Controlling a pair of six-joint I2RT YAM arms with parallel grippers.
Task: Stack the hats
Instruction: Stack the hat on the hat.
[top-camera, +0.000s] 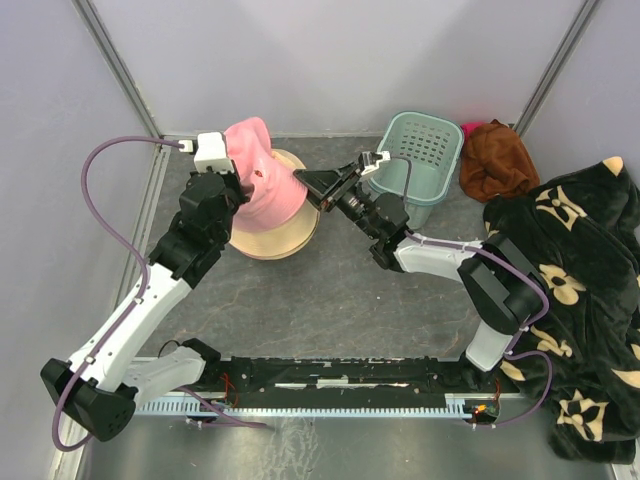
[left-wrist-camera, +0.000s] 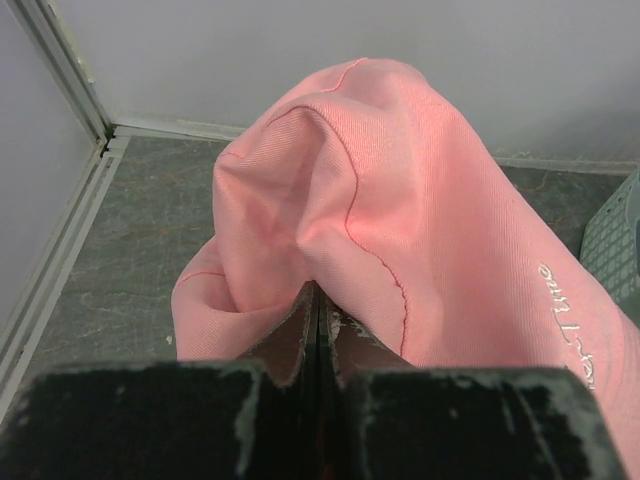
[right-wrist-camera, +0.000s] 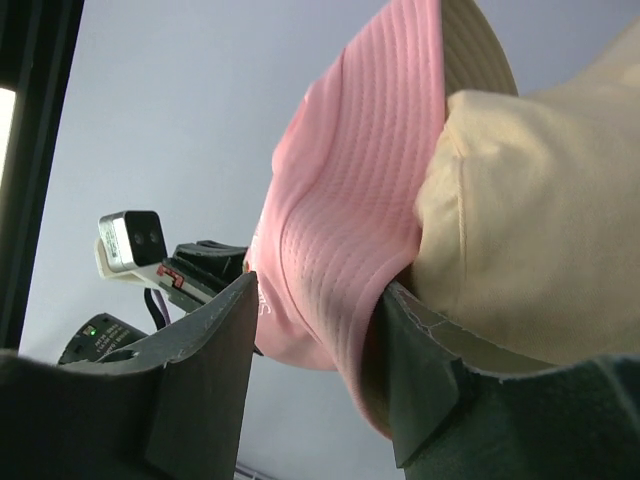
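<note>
Pink hat (top-camera: 262, 180), raised over beige hat (top-camera: 285, 238) at back-left of surface (top-camera: 330, 300), is pinched in L claw (left-wrist-camera: 318, 300) w/ fingers together, while R claw (right-wrist-camera: 319, 285) stands apart around its brim.

Teal basket (top-camera: 418, 150): upright at the far side of the table (top-camera: 330, 300), right of centre, slotted walls, a corner of it just showing in the left wrist view (left-wrist-camera: 618, 250). Rust-brown cloth (top-camera: 497, 160): bunched just to the right of the basket, near the far corner. Black blanket (top-camera: 580, 300): heaped along the right side, beige floral motifs, running from beside the brown cloth to the near edge. Table surface dark grey, mottled. Pale grey walls (top-camera: 330, 60) all round.
</note>
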